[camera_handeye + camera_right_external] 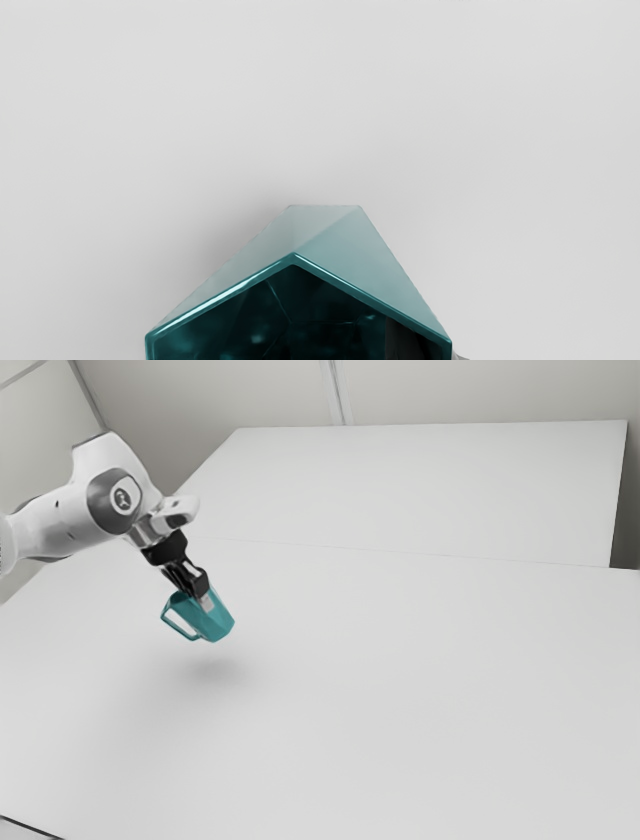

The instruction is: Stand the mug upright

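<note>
While a white table [400, 700] spreads below, the Franka arm [75, 520] enters from the exterior view's left, its black gripper [205, 598] nearly closed, pinching one wall of the teal mug [213, 623], tilted and aloft there.

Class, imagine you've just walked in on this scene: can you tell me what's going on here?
A robot arm is holding a teal mug by its wall with its black gripper, one of the fingers reaching inside the mug and the other outside. The mug hangs tilted above the white table, its mouth toward the gripper and a soft shadow below it. The job is to set it upright, and it is not yet standing on the table.
</note>
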Available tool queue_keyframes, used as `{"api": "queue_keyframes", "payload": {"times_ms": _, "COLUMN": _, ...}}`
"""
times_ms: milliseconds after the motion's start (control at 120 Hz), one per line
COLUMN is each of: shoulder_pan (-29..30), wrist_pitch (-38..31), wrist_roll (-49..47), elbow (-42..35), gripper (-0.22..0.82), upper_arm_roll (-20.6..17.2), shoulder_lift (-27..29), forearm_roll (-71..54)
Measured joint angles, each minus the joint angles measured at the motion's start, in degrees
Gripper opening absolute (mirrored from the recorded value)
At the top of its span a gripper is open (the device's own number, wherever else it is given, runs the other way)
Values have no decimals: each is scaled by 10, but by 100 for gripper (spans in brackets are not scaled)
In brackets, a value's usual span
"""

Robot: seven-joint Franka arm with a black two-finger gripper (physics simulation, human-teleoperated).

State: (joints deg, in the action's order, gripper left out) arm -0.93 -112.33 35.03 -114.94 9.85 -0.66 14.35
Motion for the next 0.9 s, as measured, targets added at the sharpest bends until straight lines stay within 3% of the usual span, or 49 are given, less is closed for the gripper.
{"api": "queue_keyframes", "payload": {"times_ms": 283, "shoulder_pan": -33, "wrist_pitch": -62, "wrist_roll": -113, "elbow": -13, "gripper": -18, "upper_arm_roll": -60, "shoulder_lift": -6, "forearm_roll": -82}}
{"api": "queue_keyframes", "payload": {"times_ms": 433, "shoulder_pan": -49, "wrist_pitch": -73, "wrist_roll": -160, "elbow": -19, "gripper": -18, "upper_arm_roll": -67, "shoulder_lift": -20, "forearm_roll": -111}}
{"api": "queue_keyframes", "payload": {"times_ms": 650, "shoulder_pan": 11, "wrist_pitch": -80, "wrist_roll": -210, "elbow": -9, "gripper": -18, "upper_arm_roll": -72, "shoulder_lift": -56, "forearm_roll": -132}}
{"api": "queue_keyframes", "payload": {"times_ms": 900, "shoulder_pan": 2, "wrist_pitch": -84, "wrist_roll": -250, "elbow": 13, "gripper": -18, "upper_arm_roll": -85, "shoulder_lift": -97, "forearm_roll": -143}}
